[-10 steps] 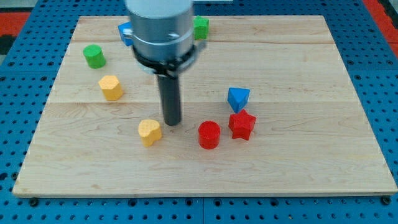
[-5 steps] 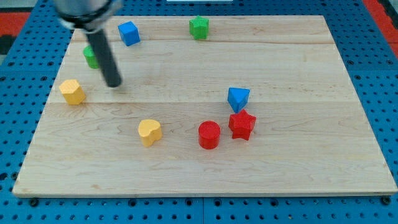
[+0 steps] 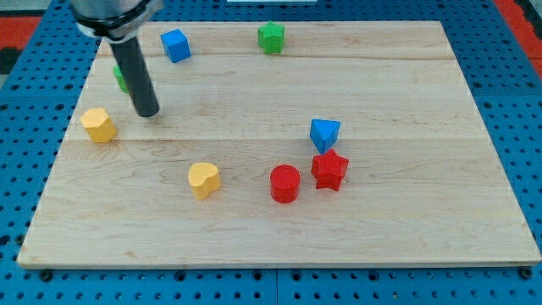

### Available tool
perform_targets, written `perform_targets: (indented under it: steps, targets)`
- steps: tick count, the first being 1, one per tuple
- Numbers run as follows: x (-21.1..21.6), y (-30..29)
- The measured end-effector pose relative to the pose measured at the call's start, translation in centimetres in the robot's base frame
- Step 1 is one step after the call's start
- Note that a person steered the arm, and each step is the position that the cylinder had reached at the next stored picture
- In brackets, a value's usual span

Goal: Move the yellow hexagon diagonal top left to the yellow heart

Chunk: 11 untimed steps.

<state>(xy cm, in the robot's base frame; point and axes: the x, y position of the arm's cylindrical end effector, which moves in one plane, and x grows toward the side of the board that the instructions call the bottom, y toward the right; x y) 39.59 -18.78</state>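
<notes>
My tip (image 3: 147,113) rests on the desk (image 3: 406,220), just right of the yellow hexagon (image 3: 99,124) and apart from it. The rod hides most of a green block (image 3: 121,76), its shape perhaps a cylinder. The yellow heart (image 3: 203,180) lies left of centre in the view's lower half.

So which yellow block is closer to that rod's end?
The yellow hexagon, just left of my tip; the yellow heart lies farther, left of centre in the view's lower half.
</notes>
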Motion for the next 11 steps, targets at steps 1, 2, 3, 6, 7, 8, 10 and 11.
perform_targets:
  steps: [1, 2, 3, 6, 7, 8, 10, 11]
  targets:
    - [-2.2, -3.0]
    - [-0.7, -9.2]
    - [0.0, -8.6]
    - [9.7, -9.3]
    - [10.2, -7.0]
    - [6.9, -6.7]
    - [9.5, -6.3]
    - [11.5, -1.3]
